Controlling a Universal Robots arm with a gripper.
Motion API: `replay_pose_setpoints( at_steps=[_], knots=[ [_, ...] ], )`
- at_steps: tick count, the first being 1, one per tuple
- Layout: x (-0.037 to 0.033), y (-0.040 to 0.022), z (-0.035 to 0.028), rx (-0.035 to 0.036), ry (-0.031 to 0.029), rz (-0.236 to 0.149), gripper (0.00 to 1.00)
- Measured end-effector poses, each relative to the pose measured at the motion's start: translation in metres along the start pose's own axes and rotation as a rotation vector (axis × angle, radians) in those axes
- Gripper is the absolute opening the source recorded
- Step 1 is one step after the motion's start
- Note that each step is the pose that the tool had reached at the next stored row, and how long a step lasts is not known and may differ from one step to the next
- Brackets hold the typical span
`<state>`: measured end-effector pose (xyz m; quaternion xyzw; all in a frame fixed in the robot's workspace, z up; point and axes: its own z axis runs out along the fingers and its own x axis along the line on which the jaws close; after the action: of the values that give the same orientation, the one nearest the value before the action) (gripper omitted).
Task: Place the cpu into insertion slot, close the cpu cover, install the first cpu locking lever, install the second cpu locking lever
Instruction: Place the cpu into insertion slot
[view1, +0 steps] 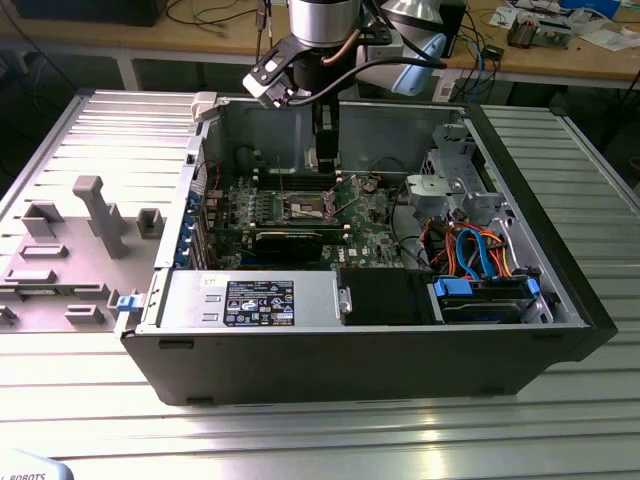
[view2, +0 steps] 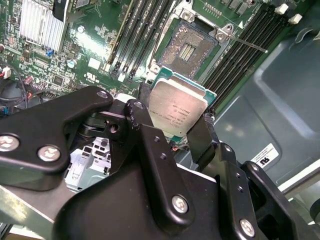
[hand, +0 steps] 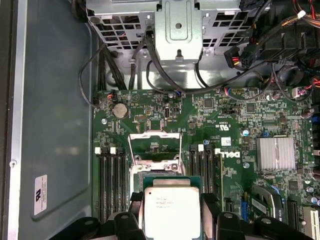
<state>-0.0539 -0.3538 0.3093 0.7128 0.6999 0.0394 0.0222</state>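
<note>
Gripper (view2: 171, 118) around pale silver-topped cpu (view2: 179, 105)

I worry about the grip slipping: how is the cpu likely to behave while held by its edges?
Probably stiff: the cpu looks like a flat, metal-topped plate, unbent in the gripper. Likely light, being small beside the green circuit board. Its smooth top and thin edges might let it slip or tilt, since it is clamped on only two opposite sides.
</note>
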Motion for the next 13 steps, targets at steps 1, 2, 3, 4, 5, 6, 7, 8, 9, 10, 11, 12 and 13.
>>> replay_pose_setpoints(
  at_steps=[1, 2, 3, 4, 5, 6, 7, 8, 9, 10, 11, 12, 13],
  knots=[
    [0.0, -0.0008, 0.0001, 0.0, -0.0001, 0.0, 0.54],
    [-0.0001, -0.0016, 0.0002, 0.0001, -0.0001, -0.001, 0.54],
    [-0.0001, -0.0028, 0.0006, 0.0002, -0.0001, -0.002, 0.54],
    [-0.0001, -0.0032, 0.0011, 0.0001, 0.0001, -0.003, 0.54],
    [-0.0001, -0.0037, 0.0018, 0.0002, 0.0002, -0.004, 0.54],
    [-0.0002, -0.004, 0.003, 0.0002, 0.0002, -0.004, 0.54],
    [-0.0002, -0.0042, 0.004, 0.0001, 0.0003, -0.004, 0.54],
    [-0.0002, -0.0045, 0.0057, 0.0001, 0.0003, -0.004, 0.54],
    [-0.0003, -0.0049, 0.0077, 0.0001, 0.0003, -0.004, 0.54],
    [-0.0003, -0.0051, 0.0088, 0.0002, 0.0003, -0.005, 0.54],
    [-0.0003, -0.0053, 0.01, 0.0002, 0.0003, -0.005, 0.54],
    [-0.0004, -0.0056, 0.0113, 0.0002, 0.0003, -0.005, 0.54],
    [-0.0004, -0.0058, 0.0119, 0.0002, 0.0003, -0.005, 0.54]
  ],
)
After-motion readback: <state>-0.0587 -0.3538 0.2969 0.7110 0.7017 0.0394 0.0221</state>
